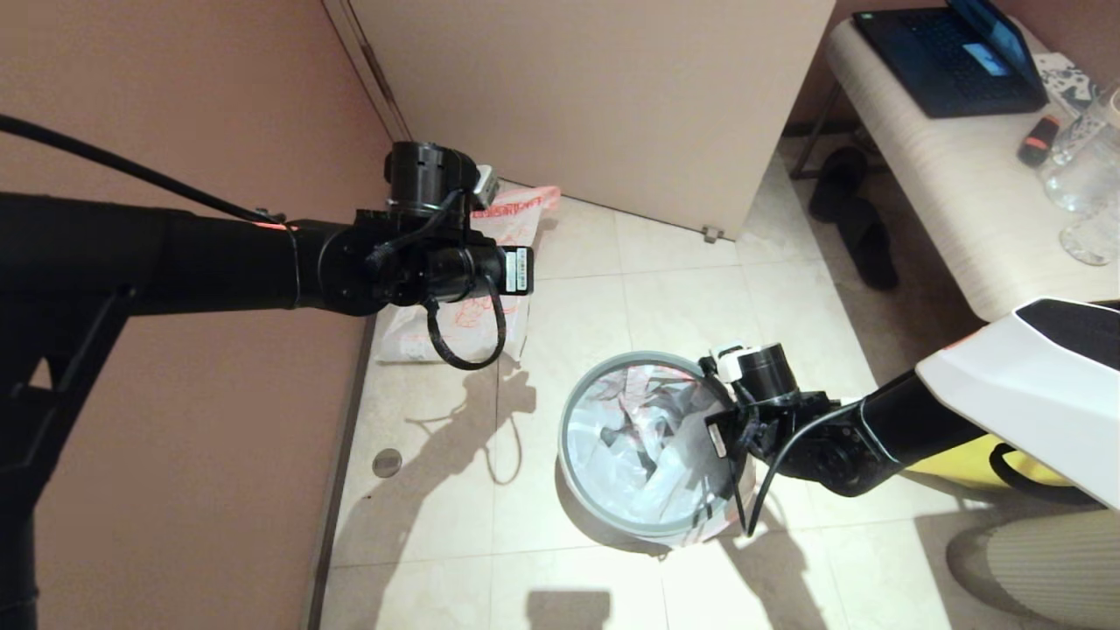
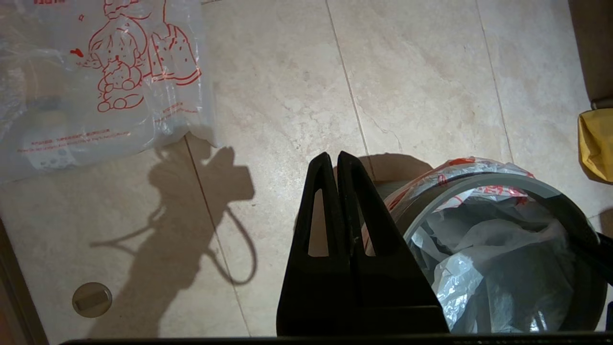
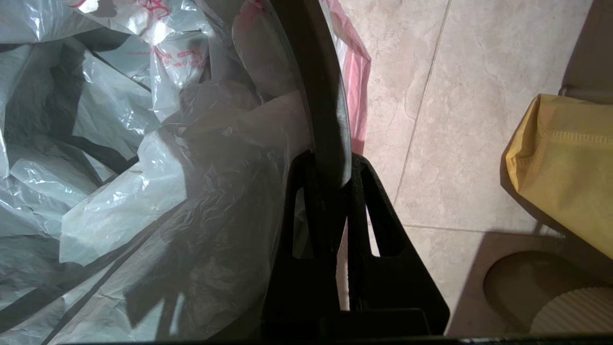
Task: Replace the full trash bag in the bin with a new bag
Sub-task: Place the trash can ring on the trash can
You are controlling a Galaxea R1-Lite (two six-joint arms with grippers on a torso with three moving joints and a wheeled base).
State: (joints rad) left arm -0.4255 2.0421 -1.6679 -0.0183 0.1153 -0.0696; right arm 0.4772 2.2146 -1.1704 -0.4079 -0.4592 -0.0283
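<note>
Bin (image 1: 573,472) first: you see it standing on the tiled floor (image 1: 682,289), round and grey, with its grey ring (image 1: 643,358) seated on top. Inside it the new bag (image 1: 643,446) lies crumpled, and its pink mouth band is folded out over the rim on the side nearest your right arm.

Your right gripper (image 3: 335,165) sits at that side of the bin with its fingers (image 3: 378,201) clamped on the rim, one inside, one outside, and the bag's film pinched in with it. Your left gripper (image 2: 334,160) hangs in the air beyond the bin's opposite side, fingers pressed together on nothing.

Farther from the bin, past your left gripper, the full trash bag (image 1: 486,302) rests on the floor against the wall (image 1: 192,114), red cartoon print facing up; your left wrist housing covers much of it in the head view.

Around the bin you have a yellow bag (image 3: 565,163) on the floor just beyond your right gripper, a floor drain (image 1: 387,462) near the wall, and a pair of dark slippers (image 1: 853,214) beside a bench (image 1: 945,184). On that bench sit a laptop (image 1: 949,52) and some glassware (image 1: 1085,166).
</note>
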